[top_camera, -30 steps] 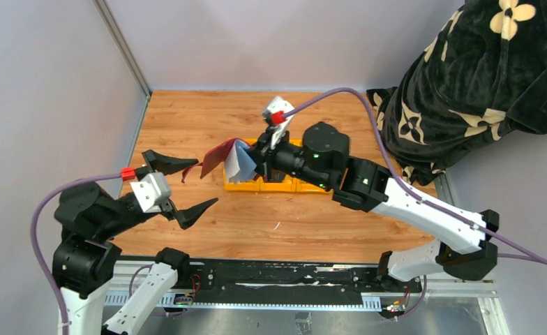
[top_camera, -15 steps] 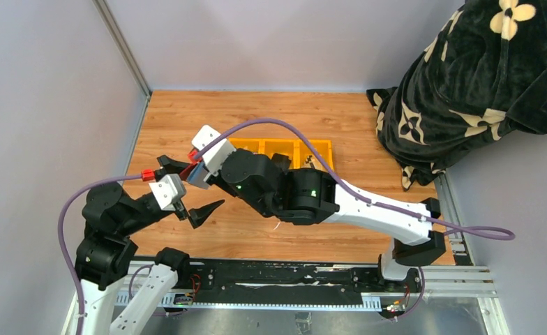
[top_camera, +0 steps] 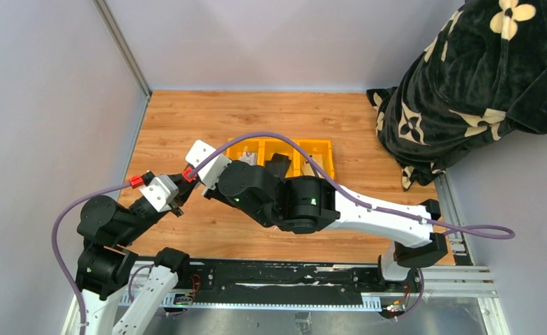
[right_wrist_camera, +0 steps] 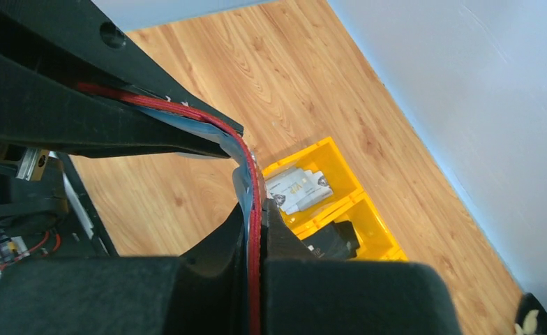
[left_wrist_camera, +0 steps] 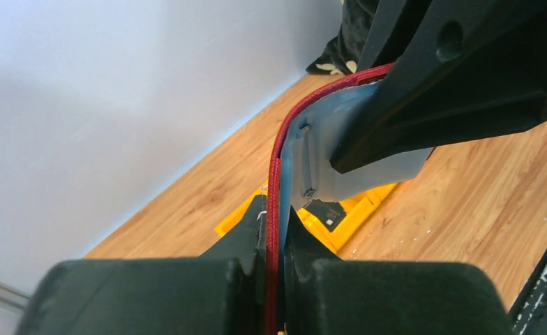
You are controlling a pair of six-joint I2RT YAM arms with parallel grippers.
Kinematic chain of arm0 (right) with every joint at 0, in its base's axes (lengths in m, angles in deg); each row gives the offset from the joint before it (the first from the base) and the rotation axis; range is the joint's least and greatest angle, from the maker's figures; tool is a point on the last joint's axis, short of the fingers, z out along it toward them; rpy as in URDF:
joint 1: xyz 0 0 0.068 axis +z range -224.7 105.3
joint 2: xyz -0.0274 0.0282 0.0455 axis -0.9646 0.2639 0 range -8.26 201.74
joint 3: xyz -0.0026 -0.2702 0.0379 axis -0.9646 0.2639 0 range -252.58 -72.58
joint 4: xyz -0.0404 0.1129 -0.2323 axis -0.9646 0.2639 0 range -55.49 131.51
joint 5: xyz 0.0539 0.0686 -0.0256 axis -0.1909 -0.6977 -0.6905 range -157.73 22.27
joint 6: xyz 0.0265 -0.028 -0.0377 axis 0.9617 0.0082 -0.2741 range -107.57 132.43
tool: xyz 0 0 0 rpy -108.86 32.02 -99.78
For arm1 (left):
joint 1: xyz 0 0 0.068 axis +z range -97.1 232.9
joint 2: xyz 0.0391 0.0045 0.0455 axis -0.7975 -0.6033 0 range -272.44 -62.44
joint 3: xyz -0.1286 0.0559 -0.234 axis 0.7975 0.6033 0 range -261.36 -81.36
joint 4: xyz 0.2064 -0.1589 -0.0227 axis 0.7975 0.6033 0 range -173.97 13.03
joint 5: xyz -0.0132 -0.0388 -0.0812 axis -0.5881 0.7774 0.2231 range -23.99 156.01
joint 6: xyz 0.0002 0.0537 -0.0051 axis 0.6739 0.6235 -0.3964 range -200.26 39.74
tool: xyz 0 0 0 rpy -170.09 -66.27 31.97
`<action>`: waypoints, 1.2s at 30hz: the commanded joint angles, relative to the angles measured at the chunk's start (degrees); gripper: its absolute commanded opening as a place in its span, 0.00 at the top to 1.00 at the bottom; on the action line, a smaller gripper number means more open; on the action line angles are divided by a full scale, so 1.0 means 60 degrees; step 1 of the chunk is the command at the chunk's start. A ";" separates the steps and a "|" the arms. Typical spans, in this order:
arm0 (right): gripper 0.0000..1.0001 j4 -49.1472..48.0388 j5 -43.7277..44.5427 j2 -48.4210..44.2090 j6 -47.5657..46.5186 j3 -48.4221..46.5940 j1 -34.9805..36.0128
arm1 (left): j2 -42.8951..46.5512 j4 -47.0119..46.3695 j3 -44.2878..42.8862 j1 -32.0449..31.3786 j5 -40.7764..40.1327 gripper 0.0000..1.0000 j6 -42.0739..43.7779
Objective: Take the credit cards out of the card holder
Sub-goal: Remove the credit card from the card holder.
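Both my tools are clamped on the holder [left_wrist_camera: 276, 181], which hangs in the air between them over the table [top_camera: 187, 118], near the tray [right_wrist_camera: 340, 157]. My left gripper [left_wrist_camera: 274, 241] pinches the maroon cover edge tight. My right gripper [right_wrist_camera: 255, 230] is closed on the same stitched edge from the other side.

I judge this to be a two-handed hold, either a hand-over or a spreading of the cover to reach the sleeves. A pale card [right_wrist_camera: 297, 188] and a dark card [right_wrist_camera: 335, 241] lie in separate tray compartments. Whether any card sits inside the holder, I cannot tell.

Next, one tool must keep the cover while the other lets go and finds a card edge, without crushing the fold.

The cover is thin, bends in a smooth curve and looks like leather with red stitching. The sleeve [left_wrist_camera: 319, 132] inside is a floppy grey-blue film. The cards look flat, stiff and slick.
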 commanded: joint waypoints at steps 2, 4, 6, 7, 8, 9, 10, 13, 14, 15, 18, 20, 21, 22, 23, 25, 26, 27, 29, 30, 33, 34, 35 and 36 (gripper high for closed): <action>1.00 -0.0282 -0.0534 -0.0753 0.0290 0.0587 -0.0021 | -0.0067 0.0180 -0.0641 0.0035 -0.0211 1.00 0.0256; 0.97 -0.0394 -0.1002 -0.0924 0.0391 0.0889 -0.0119 | -0.0171 0.0541 -0.0871 0.0035 0.0297 1.00 0.0457; 0.74 -0.0588 -0.2103 -0.1282 0.0667 0.1401 -0.0384 | -0.0356 0.0898 -0.1142 0.0041 0.0818 1.00 0.0458; 0.66 -0.0886 -0.2732 -0.1587 0.0866 0.1824 -0.0586 | -0.0523 0.1223 -0.1360 0.0036 0.1092 1.00 0.0448; 0.60 -0.1337 -0.3424 -0.1968 0.0963 0.2445 -0.0835 | -0.0726 0.1450 -0.1608 0.0035 0.1390 1.00 0.0435; 0.57 -0.1923 -0.4170 -0.2457 0.1141 0.3176 -0.1126 | -0.1007 0.1820 -0.1870 0.0039 0.1636 1.00 0.0383; 0.56 -0.2620 -0.4986 -0.2942 0.1394 0.3951 -0.1508 | -0.1315 0.2178 -0.2172 0.0039 0.1807 1.00 0.0226; 0.56 -0.5131 -0.7073 -0.4465 0.2240 0.6571 -0.2674 | -0.2218 0.3281 -0.3014 0.0035 0.2538 1.00 -0.0426; 0.57 -0.5720 -0.7455 -0.5011 0.2407 0.7164 -0.2923 | -0.2512 0.3582 -0.3233 0.0035 0.2933 1.00 -0.0589; 0.59 -0.6123 -0.7821 -0.5320 0.2492 0.7571 -0.3159 | -0.2754 0.3784 -0.3415 0.0035 0.3295 1.00 -0.0767; 0.64 -0.6549 -0.8391 -0.5848 0.2696 0.8177 -0.3579 | -0.3276 0.4050 -0.3805 0.0035 0.4160 1.00 -0.1491; 0.65 -0.6676 -0.8699 -0.5968 0.2836 0.8256 -0.3722 | -0.3429 0.4046 -0.3873 0.0035 0.4560 1.00 -0.1849; 0.65 -0.6756 -0.8976 -0.6002 0.2859 0.8281 -0.3737 | -0.3517 0.4051 -0.3860 0.0035 0.4830 1.00 -0.1981; 0.63 -0.6848 -0.9211 -0.6011 0.2881 0.8300 -0.3745 | -0.3548 0.4058 -0.3816 0.0042 0.4979 1.00 -0.2065; 0.61 -0.6927 -0.9473 -0.6033 0.2903 0.8310 -0.3746 | -0.3568 0.4056 -0.3767 0.0036 0.5084 1.00 -0.2125; 0.59 -0.7069 -0.9829 -0.6095 0.2954 0.8344 -0.3760 | -0.3561 0.4071 -0.3684 0.0035 0.5200 1.00 -0.2195; 0.59 -0.7121 -0.9977 -0.6131 0.2991 0.8381 -0.3771 | -0.3546 0.4111 -0.3670 0.0035 0.5278 1.00 -0.2155; 0.60 -0.7172 -1.0072 -0.6198 0.3052 0.8426 -0.3787 | -0.3520 0.4118 -0.3653 0.0042 0.5335 1.00 -0.2155; 0.62 -0.7326 -1.0153 -0.6377 0.3267 0.8632 -0.3859 | -0.3502 0.4119 -0.3677 0.0035 0.5485 1.00 -0.2164; 0.65 -0.7518 -1.0200 -0.6507 0.3416 0.8749 -0.3914 | -0.3514 0.4119 -0.3679 0.0035 0.5530 1.00 -0.2179; 0.73 -0.7851 -1.0256 -0.6633 0.3734 0.9031 -0.4019 | -0.3557 0.4119 -0.3769 0.0035 0.5642 1.00 -0.2236; 0.75 -0.7884 -1.0330 -0.6654 0.3842 0.9081 -0.4049 | -0.3583 0.4122 -0.3835 0.0039 0.5736 1.00 -0.2269; 0.76 -0.7890 -1.0396 -0.6688 0.3962 0.9125 -0.4084 | -0.3604 0.4119 -0.3895 0.0036 0.5839 1.00 -0.2312; 0.75 -0.7903 -1.0401 -0.6729 0.4045 0.9182 -0.4112 | -0.3626 0.4119 -0.3934 0.0035 0.5905 1.00 -0.2345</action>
